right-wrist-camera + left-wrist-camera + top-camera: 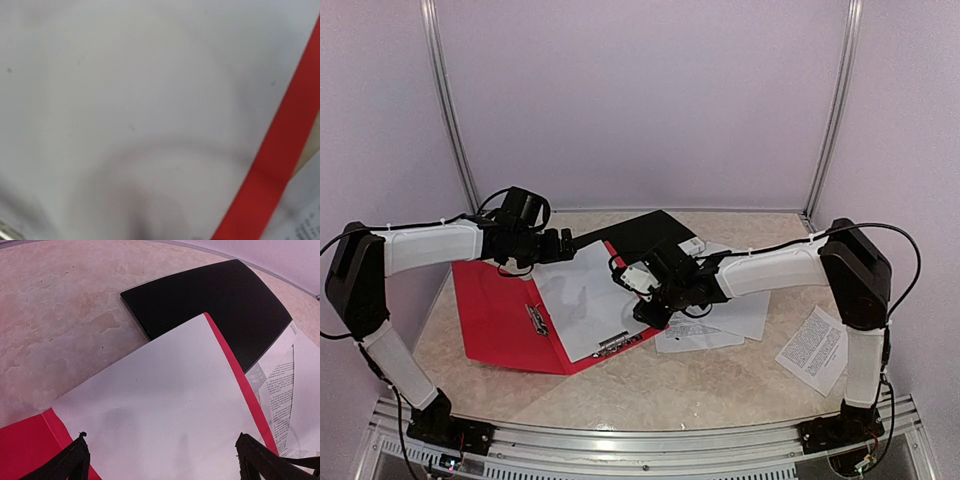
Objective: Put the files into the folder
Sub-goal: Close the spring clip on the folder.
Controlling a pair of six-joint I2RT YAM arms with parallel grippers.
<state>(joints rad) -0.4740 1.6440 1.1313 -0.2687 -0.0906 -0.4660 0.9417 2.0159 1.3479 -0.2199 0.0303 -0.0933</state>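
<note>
Red folder (490, 310) lies open on your desk (720, 385), a white sheet (582, 300) on it; your left jaws are spread, and the right jaws' state cannot be told.

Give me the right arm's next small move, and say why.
Probably raise the right pincer away from the blank sheet and swing it left and to the front, toward the folder's clip. That sheet already lies in the open red folder, and the clip is there to hold it.

Blank sheet (160, 405) lies on red folder (20, 450) — black board (210, 305), seemingly, beyond.
</note>
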